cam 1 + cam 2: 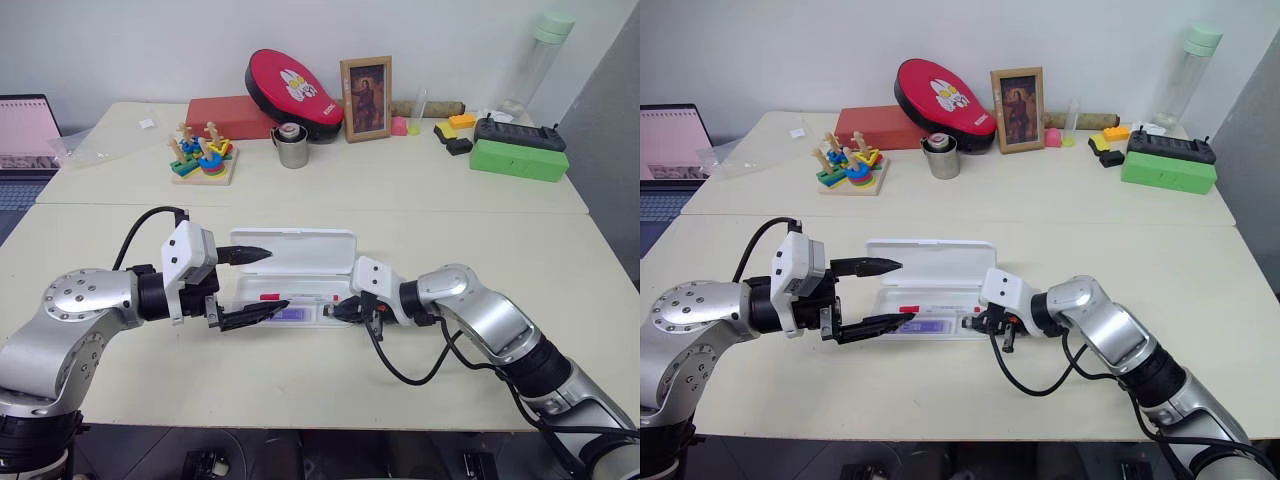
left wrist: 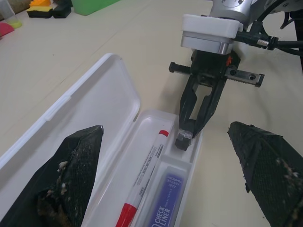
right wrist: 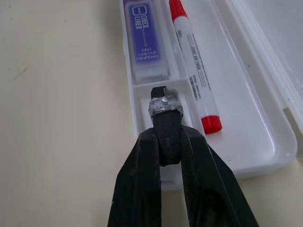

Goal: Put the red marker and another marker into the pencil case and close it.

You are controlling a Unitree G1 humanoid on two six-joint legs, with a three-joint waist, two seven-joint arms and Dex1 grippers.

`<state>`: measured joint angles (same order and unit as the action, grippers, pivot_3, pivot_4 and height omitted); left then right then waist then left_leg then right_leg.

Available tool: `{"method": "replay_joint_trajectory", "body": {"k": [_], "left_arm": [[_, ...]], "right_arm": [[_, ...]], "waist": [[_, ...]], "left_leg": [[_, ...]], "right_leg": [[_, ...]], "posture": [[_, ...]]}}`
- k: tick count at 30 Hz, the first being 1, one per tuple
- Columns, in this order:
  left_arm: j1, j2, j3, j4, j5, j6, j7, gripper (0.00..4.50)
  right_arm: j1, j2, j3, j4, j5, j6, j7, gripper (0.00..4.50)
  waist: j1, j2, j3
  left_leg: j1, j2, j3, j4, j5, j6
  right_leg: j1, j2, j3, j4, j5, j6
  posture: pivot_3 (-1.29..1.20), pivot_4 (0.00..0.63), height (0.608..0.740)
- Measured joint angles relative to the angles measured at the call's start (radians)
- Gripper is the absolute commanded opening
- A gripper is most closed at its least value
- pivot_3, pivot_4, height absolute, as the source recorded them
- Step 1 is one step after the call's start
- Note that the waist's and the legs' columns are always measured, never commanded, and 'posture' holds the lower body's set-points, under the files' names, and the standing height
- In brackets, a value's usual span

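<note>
The white pencil case (image 1: 300,248) lies open mid-table, its lid folded back. Inside lie the red marker (image 3: 194,71), white-bodied with red ends, and beside it the purple marker (image 3: 146,42) in its own compartment. My right gripper (image 1: 340,311) is at the case's right end, shut on a small dark cap-like piece (image 3: 164,104) with a silvery band, held over the small end compartment. At the case's left end my left gripper (image 1: 262,283) is open, one finger over the lid and one near the case's front edge, holding nothing.
Along the back of the table stand a red flat box (image 1: 230,115), a red oval pad (image 1: 295,88), a picture frame (image 1: 366,98), a metal cup (image 1: 292,147), a wooden stacking toy (image 1: 203,155) and a green box (image 1: 518,158). A laptop (image 1: 25,135) sits far left.
</note>
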<state>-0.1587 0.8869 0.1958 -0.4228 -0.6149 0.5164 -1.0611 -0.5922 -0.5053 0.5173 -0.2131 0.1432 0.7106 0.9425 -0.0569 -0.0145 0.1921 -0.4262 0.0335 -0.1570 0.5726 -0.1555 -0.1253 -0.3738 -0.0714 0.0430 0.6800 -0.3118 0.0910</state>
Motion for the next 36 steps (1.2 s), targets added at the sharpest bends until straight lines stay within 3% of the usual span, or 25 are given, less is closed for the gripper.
{"method": "replay_joint_trajectory", "body": {"k": [15, 21, 23, 28, 33, 36], "left_arm": [[0.004, -0.010, 0.013, -0.004, -0.015, 0.006, 0.046, 4.50], [0.026, -0.039, 0.087, -0.029, -0.065, 0.041, 0.111, 4.50], [0.031, -0.056, 0.118, -0.041, -0.092, 0.053, 0.142, 4.50], [0.059, -0.101, 0.235, -0.060, -0.159, 0.098, 0.256, 4.50], [0.083, -0.110, 0.289, -0.091, -0.203, 0.128, 0.335, 4.50], [0.108, -0.112, 0.307, -0.113, -0.227, 0.134, 0.352, 4.50]], "right_arm": [[-0.030, 0.049, -0.091, 0.008, 0.060, -0.006, 0.019, 4.47], [-0.119, 0.137, -0.249, -0.013, 0.230, 0.033, 0.030, 4.47], [-0.191, 0.179, -0.297, 0.021, 0.246, 0.038, -0.009, 4.11], [-0.416, 0.278, -0.376, 0.340, 0.181, 0.030, -0.208, 3.08], [-0.468, 0.324, -0.329, 0.579, 0.073, -0.021, -0.296, 1.97], [-0.468, 0.330, -0.289, 0.613, 0.042, -0.040, -0.283, 1.14]], "waist": [[0.000, 0.000, 0.000], [-0.005, 0.000, 0.000], [-0.004, 0.000, 0.000], [-0.008, 0.000, 0.000], [0.000, 0.000, 0.000], [-0.002, 0.000, 0.000]], "left_leg": [[0.000, 0.000, 0.000, 0.000, 0.000, 0.000], [0.000, 0.000, 0.000, 0.000, 0.000, 0.000], [0.001, 0.000, 0.000, 0.000, 0.000, 0.000], [0.001, 0.000, 0.000, 0.000, 0.000, 0.000], [0.000, 0.000, 0.000, -0.001, 0.000, 0.000], [-0.001, 0.000, 0.000, -0.001, 0.000, 0.000]], "right_leg": [[0.000, 0.000, 0.000, 0.000, 0.000, 0.000], [0.000, 0.000, 0.000, 0.001, 0.000, 0.000], [0.000, 0.000, 0.000, 0.001, 0.000, 0.000], [0.000, 0.000, 0.000, 0.001, 0.000, 0.000], [-0.001, 0.000, 0.000, 0.000, 0.000, -0.001], [-0.002, 0.000, 0.000, 0.001, 0.000, -0.001]], "posture": [[0.00, 0.150, 0.740], [0.00, 0.150, 0.740], [0.00, 0.150, 0.740], [0.00, 0.150, 0.740], [0.00, 0.150, 0.740], [0.00, 0.150, 0.740]]}}
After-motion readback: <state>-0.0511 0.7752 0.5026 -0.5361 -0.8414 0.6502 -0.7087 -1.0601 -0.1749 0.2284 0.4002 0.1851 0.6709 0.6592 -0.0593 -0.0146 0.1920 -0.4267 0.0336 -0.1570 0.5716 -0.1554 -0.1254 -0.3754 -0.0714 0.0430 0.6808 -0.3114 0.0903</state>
